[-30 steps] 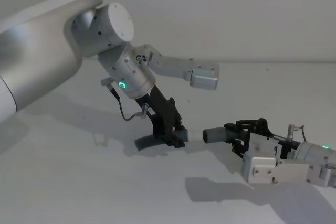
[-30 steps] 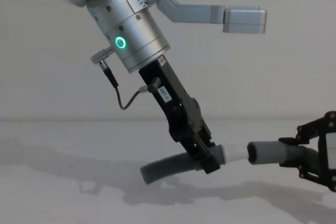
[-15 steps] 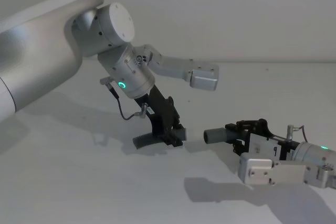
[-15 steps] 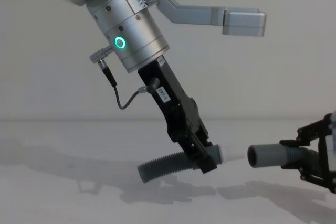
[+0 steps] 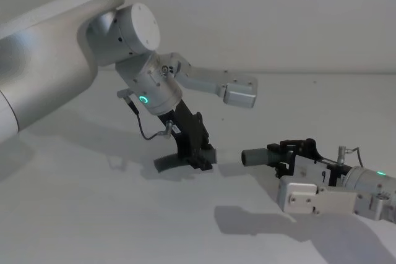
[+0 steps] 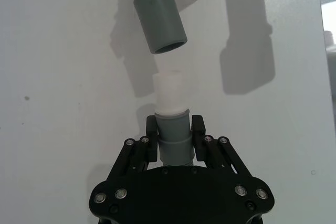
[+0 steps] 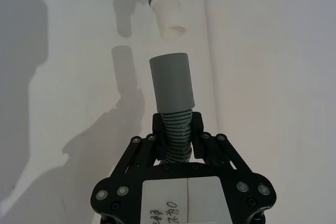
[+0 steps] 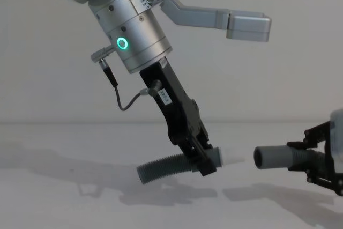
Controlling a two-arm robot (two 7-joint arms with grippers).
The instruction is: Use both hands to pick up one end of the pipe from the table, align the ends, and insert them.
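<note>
My left gripper [image 8: 206, 159] [image 5: 206, 155] is shut on one pipe piece [image 8: 161, 168] just behind its cuff, holding it low over the table [image 5: 93, 214]. Its white spigot end [image 6: 168, 95] [image 8: 221, 157] points at the other piece. My right gripper [image 5: 286, 158] [image 8: 313, 159] is shut on the ribbed part of the second pipe piece [image 7: 175, 129], whose wide grey sleeve end [image 8: 273, 157] [image 7: 171, 81] faces the spigot [image 7: 169, 18]. The two ends are apart with a clear gap, roughly in line.
The off-white table runs bare around both arms [image 8: 64, 202]. The left arm's silver cylinder with a green ring light [image 8: 123, 43] and a grey camera bracket [image 8: 246, 25] rise over the middle.
The left gripper has drawn its pipe piece back to the left, widening the gap between the spigot and the sleeve. The right gripper has shifted slightly right.
</note>
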